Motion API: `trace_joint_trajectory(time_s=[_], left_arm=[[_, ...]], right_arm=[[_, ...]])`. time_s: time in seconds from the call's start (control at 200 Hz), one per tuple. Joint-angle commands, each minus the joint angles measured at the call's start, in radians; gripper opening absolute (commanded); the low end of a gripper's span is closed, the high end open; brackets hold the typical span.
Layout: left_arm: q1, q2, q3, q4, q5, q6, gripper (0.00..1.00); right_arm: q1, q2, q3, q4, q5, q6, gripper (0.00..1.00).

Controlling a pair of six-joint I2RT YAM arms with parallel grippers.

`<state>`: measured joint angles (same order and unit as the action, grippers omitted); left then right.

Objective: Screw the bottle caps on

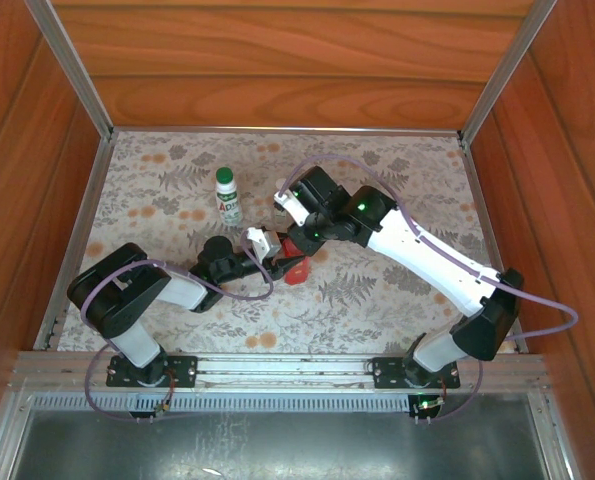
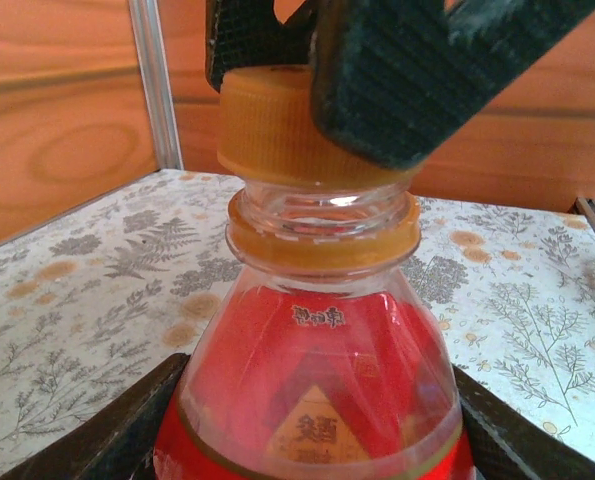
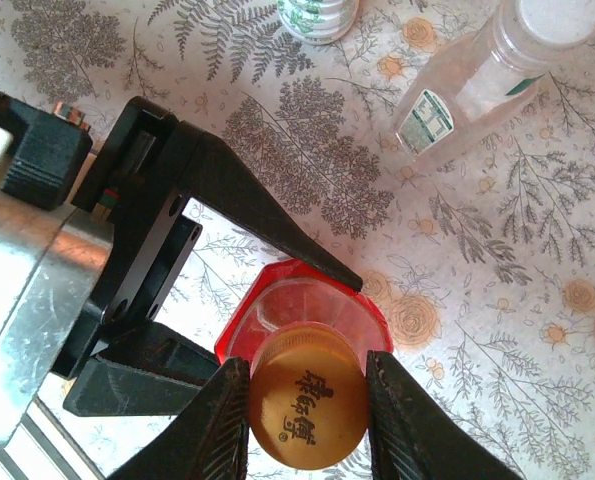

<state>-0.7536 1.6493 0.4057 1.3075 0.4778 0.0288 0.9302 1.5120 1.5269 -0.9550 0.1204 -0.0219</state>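
Observation:
The red bottle stands upright on the flowered mat with my left gripper shut on its body, one finger on each side. The orange cap sits on the bottle's neck, and my right gripper is shut on it from above, a finger on each side. The neck's threads still show below the cap. From the top, both grippers meet at the red bottle at mid-table. The white bottle stands upright with the green cap on it. The tiny clear bottle stands upright on the mat, its white cap on.
The mat is boxed in by wooden walls and metal rails at the back and sides. The white bottle stands just left of the arms, behind the left gripper. The clear bottle stands close beside the right gripper.

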Motion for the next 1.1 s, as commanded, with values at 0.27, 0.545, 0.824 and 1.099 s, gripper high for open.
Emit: trace_joint_trajectory(time_s=[0.27,0.545,0.824,1.099], left_arm=[[0.009,0.017,0.009,-0.043,0.008,-0.002,0.58],[0.009,0.014,0.004,-0.042,0.017,0.000,0.58],[0.010,0.011,-0.001,-0.042,0.016,0.002,0.58],[0.009,0.012,-0.001,-0.042,0.013,0.005,0.58]], right_arm=[[0.023,0.037,-0.010,-0.096,-0.041,0.052,0.32],[0.012,0.055,0.031,-0.116,-0.045,0.083,0.33],[-0.031,0.054,0.019,-0.118,-0.083,0.161,0.32],[-0.029,0.054,0.001,-0.102,-0.125,0.106,0.35]])
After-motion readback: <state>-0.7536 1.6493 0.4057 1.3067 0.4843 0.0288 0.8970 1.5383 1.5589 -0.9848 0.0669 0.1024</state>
